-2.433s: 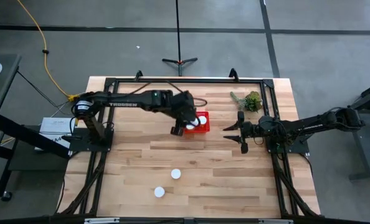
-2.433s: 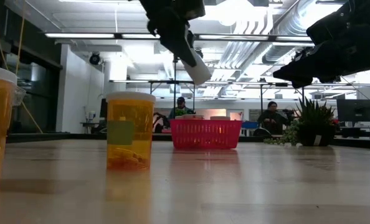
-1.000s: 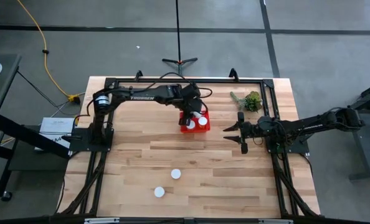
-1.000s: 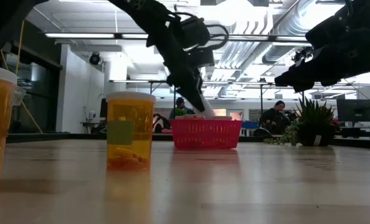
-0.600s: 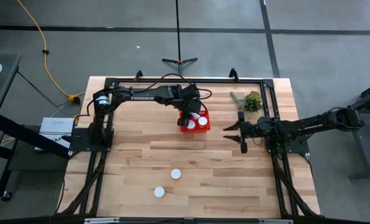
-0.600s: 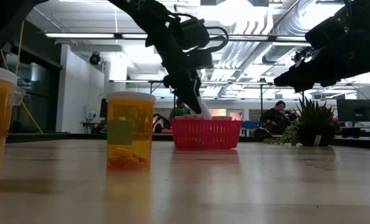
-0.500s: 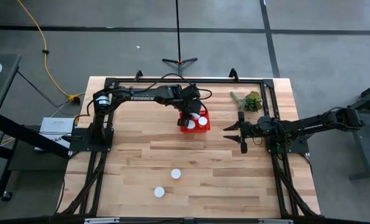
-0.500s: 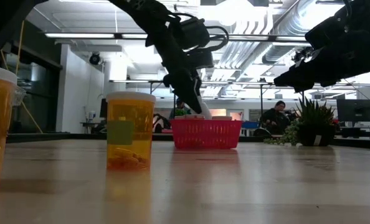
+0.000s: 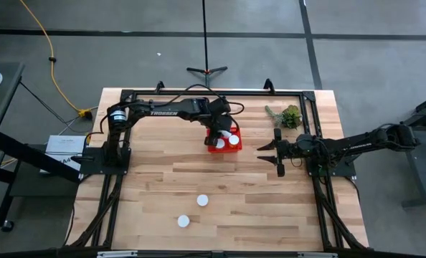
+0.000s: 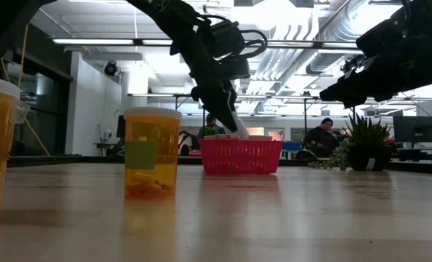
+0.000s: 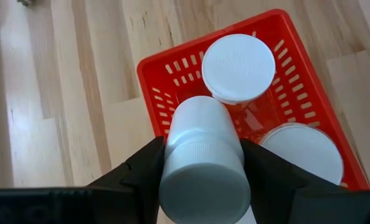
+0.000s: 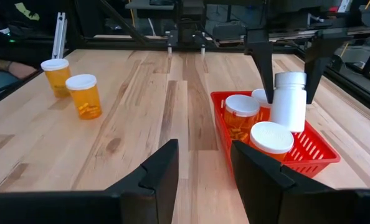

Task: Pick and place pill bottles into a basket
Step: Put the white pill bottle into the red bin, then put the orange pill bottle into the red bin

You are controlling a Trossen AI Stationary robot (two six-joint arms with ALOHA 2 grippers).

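The red basket (image 9: 224, 141) stands on the table at the far middle and holds bottles with white caps (image 11: 238, 67) (image 11: 303, 152). My left gripper (image 9: 223, 130) hangs over the basket's left part, shut on a white pill bottle (image 12: 290, 99). Two more pill bottles, amber with white caps, stand on the table nearer the front edge (image 9: 202, 201) (image 9: 183, 221). To the right of the basket, my right gripper (image 9: 264, 152) waits open above the table with nothing between its fingers. My left gripper pinches the white bottle's upper part, at and just under its ribbed cap (image 11: 203, 152), between its two fingers (image 11: 144, 171). The fingers come slanting down from above. The bottle stands nearly upright, cap up, its lower end (image 10: 241, 133) at the basket's rim; whether it rests on anything is hidden.
A green plant sprig (image 9: 286, 115) lies at the far right of the table. Black frame rails (image 9: 199, 94) run along the table's edges. Bare wood lies between the basket and the two standing bottles. People sit in the room behind (image 10: 319, 135).
Since the earliest frames my left gripper has carried the white bottle from beside the basket's near left corner toward the far edge, over the basket, and down to its rim. In the last second that gripper has moved only slightly.
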